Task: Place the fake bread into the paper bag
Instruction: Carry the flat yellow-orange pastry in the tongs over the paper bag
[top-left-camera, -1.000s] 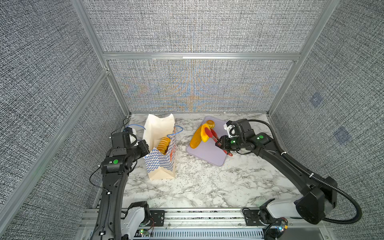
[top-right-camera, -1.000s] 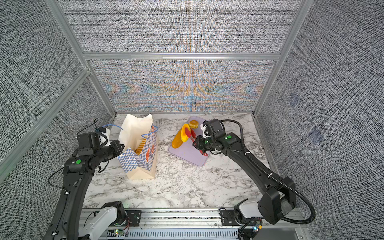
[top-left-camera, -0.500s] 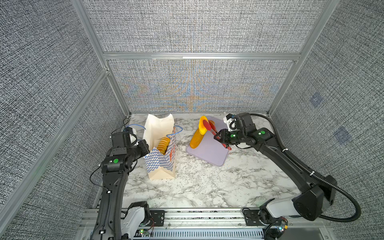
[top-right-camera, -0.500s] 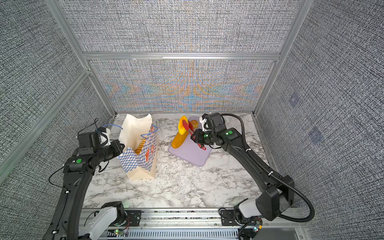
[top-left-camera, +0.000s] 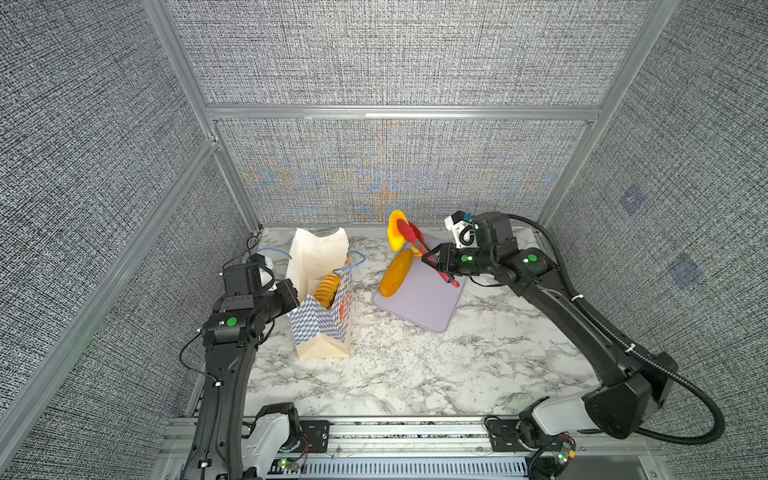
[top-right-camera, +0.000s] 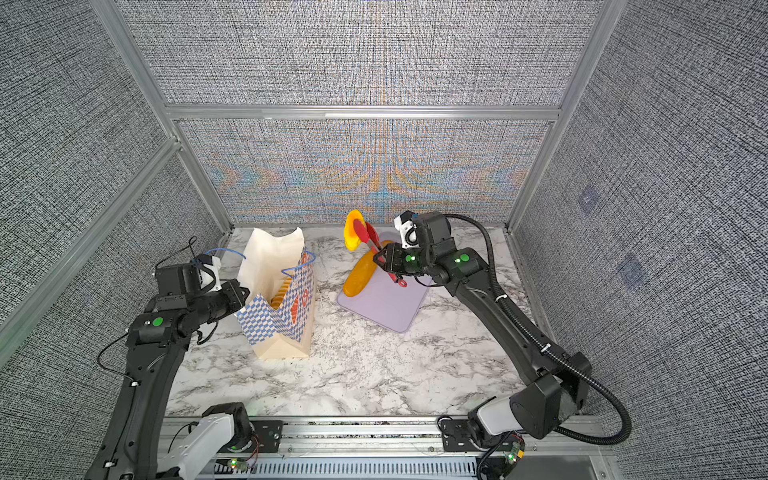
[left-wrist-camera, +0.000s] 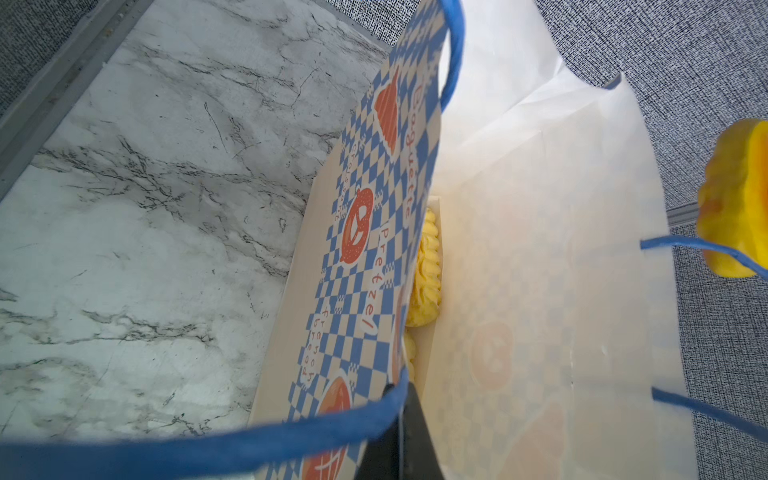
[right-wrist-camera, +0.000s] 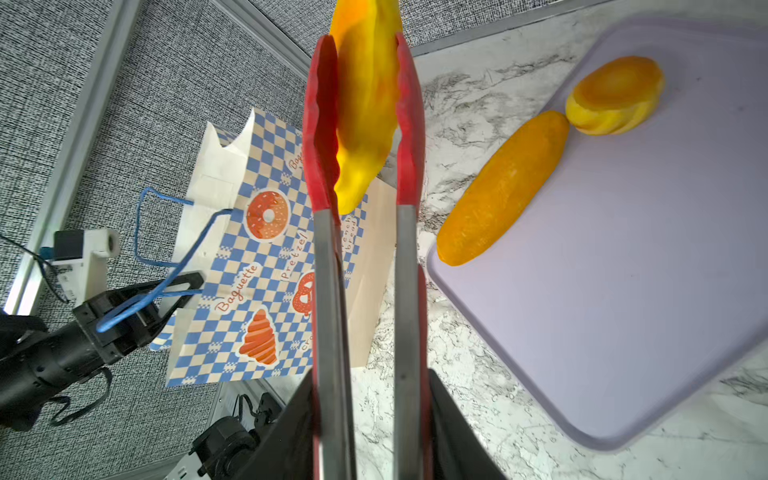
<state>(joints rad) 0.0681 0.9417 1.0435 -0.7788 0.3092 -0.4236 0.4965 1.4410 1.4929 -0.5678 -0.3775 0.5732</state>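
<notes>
Raised since earlier: right gripper (top-left-camera: 437, 261), clamped on red tongs (top-left-camera: 415, 243), holds yellow loaf (top-left-camera: 395, 235) clear of tray (top-left-camera: 419, 307). Meanwhile left gripper (top-left-camera: 296, 291) pinches paper bag (top-left-camera: 322, 328) rim. Right wrist view shows bun (right-wrist-camera: 615, 95) on tray, mostly hidden from above.

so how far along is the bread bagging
Done: at least a ridged loaf sits inside the paper bag, whose rim the left gripper pinches open. In hand: the right gripper grips the red tongs, which clamp a yellow loaf in the air. Left: a long loaf and a round bun lie on the tray.
</notes>
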